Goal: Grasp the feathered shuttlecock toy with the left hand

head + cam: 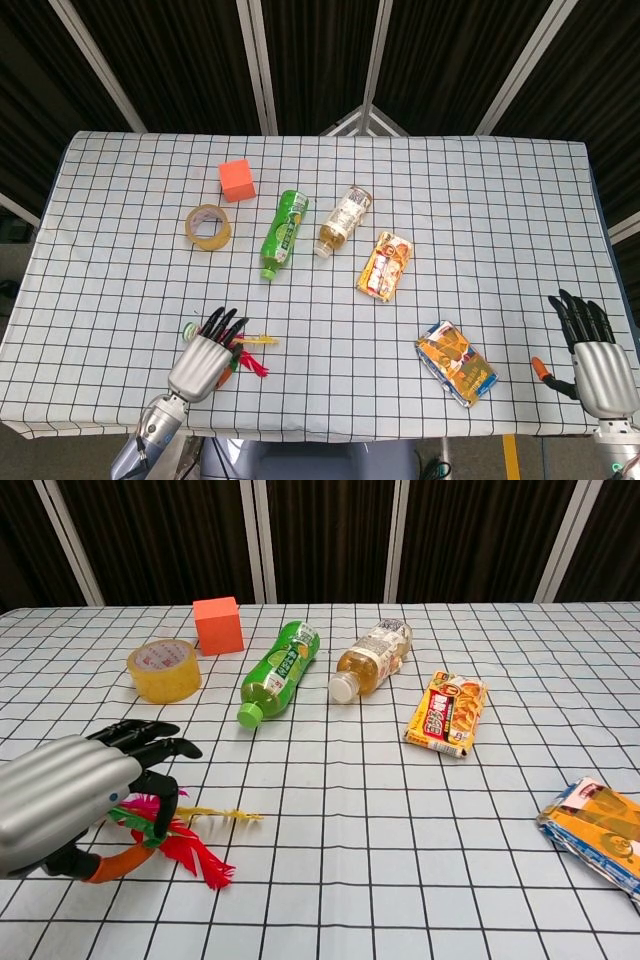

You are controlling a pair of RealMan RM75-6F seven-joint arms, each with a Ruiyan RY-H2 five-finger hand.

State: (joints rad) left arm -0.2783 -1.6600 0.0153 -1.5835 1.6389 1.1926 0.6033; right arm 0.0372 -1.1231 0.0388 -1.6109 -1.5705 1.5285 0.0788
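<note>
While the checked tablecloth (480, 190) covers the whole table, the items on it sit in a loose band across the middle and near edge. Left hand (70, 800) is at the near-left corner, laid over the feathered shuttlecock toy (195, 850); dark fingers (150, 742) curl down around the toy's base, orange thumb tip under it. Looks like contact, but a firm hold can't be confirmed from either view. Red, yellow and pink feathers stick out to the right of the hand, lying on the cloth. Right hand (595, 355) rests at the near-right edge, fingers spread wide and holding nothing; the chest view does not show it.

Green bottle (277, 670) lies on its side mid-table, cap toward the robot. Amber bottle (372, 658) lies just right of it, white cap also toward the robot, apart from the green one. Blue-orange snack bag (456, 362) sits near right, well apart from the right hand. Orange snack pack (447, 714) lies right of the amber bottle. Tape roll (163, 669) sits flat at far left, with the orange cube (218, 625) just behind it.
</note>
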